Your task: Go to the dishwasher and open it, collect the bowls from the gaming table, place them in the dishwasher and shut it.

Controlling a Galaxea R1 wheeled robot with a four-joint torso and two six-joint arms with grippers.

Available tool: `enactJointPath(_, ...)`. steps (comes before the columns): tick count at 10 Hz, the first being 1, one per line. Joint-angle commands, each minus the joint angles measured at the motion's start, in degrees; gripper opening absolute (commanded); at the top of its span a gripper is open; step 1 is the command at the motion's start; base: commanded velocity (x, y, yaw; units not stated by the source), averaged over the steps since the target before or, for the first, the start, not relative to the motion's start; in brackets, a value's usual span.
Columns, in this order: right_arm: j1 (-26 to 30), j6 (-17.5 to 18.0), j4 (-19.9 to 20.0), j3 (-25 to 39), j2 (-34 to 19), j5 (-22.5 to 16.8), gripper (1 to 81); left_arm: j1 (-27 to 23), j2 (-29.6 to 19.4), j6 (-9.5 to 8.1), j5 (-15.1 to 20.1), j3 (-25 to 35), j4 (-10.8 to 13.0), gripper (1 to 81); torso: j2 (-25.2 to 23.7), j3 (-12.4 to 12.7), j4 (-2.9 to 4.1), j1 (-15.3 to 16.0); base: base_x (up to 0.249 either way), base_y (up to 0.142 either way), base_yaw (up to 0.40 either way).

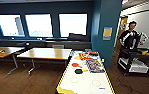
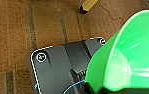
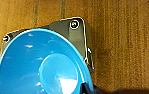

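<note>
Head view, gaming table: I see the long white-topped gaming table with a yellow rim running from the near edge away from me, just right of centre.
Head view, what lies on it: on its far half, a colourful flat board or box, a red round paddle and a black round paddle; the near half carries only faint printed circles.
Head view, surroundings: two wooden-topped tables on metal legs stand to the left under three bright windows; a teal pillar rises behind the table's far end; a person in dark clothes stands far right behind a dark cart.
Left wrist view, container: the lime-green round plastic bowl looms large, tilted, its inside glossy and bare of contents, above brown carpet.
Left wrist view, gripper: I cannot tell how its fingers sit; a dark part meets the bowl's lower rim.
Right wrist view, container: the blue round plastic bowl faces the camera with nothing inside it, over the same brown floor.
Right wrist view, gripper: again I cannot tell; something dark touches the rim at the picture's lower edge.
</note>
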Motion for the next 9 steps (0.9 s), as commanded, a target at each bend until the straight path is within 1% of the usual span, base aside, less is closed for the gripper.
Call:
enactJointPath(1, 2.4, -0.1, -1.2, -0.5, -0.7, -2.1, 1.0, -3.5, -1.4, -0.09, 1.4, 0.3, 0.7, 1.0, 0.0, 0.0, 0.0, 0.0, -0.105, 0.0, 0.0)
enactJointPath(3, 2.4, -0.1, -1.7, -0.8, 0.2, -2.1, 1.0, -3.3, -0.6, -0.09, 1.4, -1.0, 0.7, 1.0, 0.0, 0.0, 0.0, 0.0, -0.105, 0.0, 0.0)
enactJointPath(7, 2.2, -0.2, -2.0, -1.0, 1.2, -2.0, 1.0, -3.1, -0.1, -0.09, 1.4, -1.3, 1.2, 1.0, 0.0, 0.0, 0.0, 0.0, -0.105, 0.0, 0.0)
enactJointPath(9, 1.8, -0.2, -2.0, -2.5, 1.4, -1.6, 1.0, -2.8, 0.7, -0.09, 1.4, -2.6, 1.2, 1.0, 0.0, 0.0, 0.0, 0.0, -0.105, 0.0, 0.0)
